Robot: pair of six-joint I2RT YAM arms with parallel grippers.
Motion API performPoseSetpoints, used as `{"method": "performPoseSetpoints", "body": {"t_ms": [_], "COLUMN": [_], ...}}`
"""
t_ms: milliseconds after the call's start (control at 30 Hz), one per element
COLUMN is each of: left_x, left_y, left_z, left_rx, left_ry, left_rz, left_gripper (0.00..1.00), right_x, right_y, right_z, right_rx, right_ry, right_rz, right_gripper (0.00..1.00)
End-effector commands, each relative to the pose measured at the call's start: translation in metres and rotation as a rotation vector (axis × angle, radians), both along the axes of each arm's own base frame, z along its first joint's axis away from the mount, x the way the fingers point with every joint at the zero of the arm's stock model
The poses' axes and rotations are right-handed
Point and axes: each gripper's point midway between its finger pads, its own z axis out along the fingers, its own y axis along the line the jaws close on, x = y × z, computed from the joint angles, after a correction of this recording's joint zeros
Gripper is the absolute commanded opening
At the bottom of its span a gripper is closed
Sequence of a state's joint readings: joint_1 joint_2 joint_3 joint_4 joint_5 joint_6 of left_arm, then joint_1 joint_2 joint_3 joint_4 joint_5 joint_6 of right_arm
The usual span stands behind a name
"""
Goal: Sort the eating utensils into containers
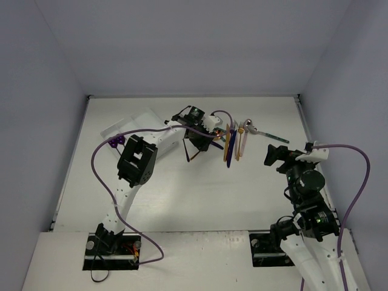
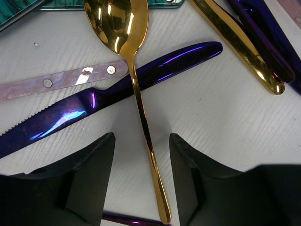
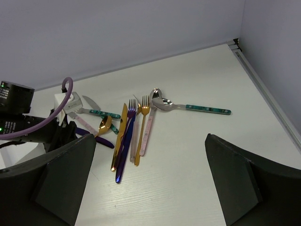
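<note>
- Left wrist view: left gripper (image 2: 141,142) sat released, jaws astride the gold spoon's (image 2: 135,94) handle, not touching it.
- Spoon lay across a purple knife (image 2: 94,106) on the counter (image 2: 225,122).
- Step looked like picking the spoon; next would need clenching, lifting clear, then carrying to the tray (image 1: 142,120).
- Right gripper (image 3: 150,160) gaped empty.

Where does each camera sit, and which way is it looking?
Top external: above, behind the arms, looking down on the table; both arms show.
Left wrist: on the left arm, looking down at the gold spoon between its fingers.
Right wrist: on the right arm, facing the utensils; its fingers show.
Both wrist views share the gold spoon.
</note>
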State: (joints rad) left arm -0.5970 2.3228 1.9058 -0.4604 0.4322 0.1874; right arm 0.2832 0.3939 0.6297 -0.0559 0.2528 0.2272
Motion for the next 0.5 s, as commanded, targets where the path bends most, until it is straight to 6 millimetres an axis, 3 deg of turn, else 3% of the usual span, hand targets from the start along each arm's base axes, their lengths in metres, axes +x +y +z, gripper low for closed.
{"method": "performPoseSetpoints", "body": {"t_ms": [0, 333, 467], "left_x": [0.011, 0.009, 0.009], "left_y": [-0.014, -0.016, -0.016], "left_z": [0.022, -0.01, -0.007], "left_rx": [-0.012, 0.075, 0.084], "left_ry": [-0.08, -0.085, -0.1], "left_rz": [0.011, 0.042, 0.049], "left_gripper": [0.43, 0.25, 0.07], "right_x": [0.007, 0.005, 0.005], "right_y": [0.005, 0.005, 0.005], "right_z": [0.02, 0.021, 0.023], "right_rx": [0.005, 0.006, 0.008], "right_ry": [-0.072, -0.078, -0.084], "right_rz": [0.018, 0.019, 0.019], "right_gripper": [1.0, 1.0, 1.0]}}
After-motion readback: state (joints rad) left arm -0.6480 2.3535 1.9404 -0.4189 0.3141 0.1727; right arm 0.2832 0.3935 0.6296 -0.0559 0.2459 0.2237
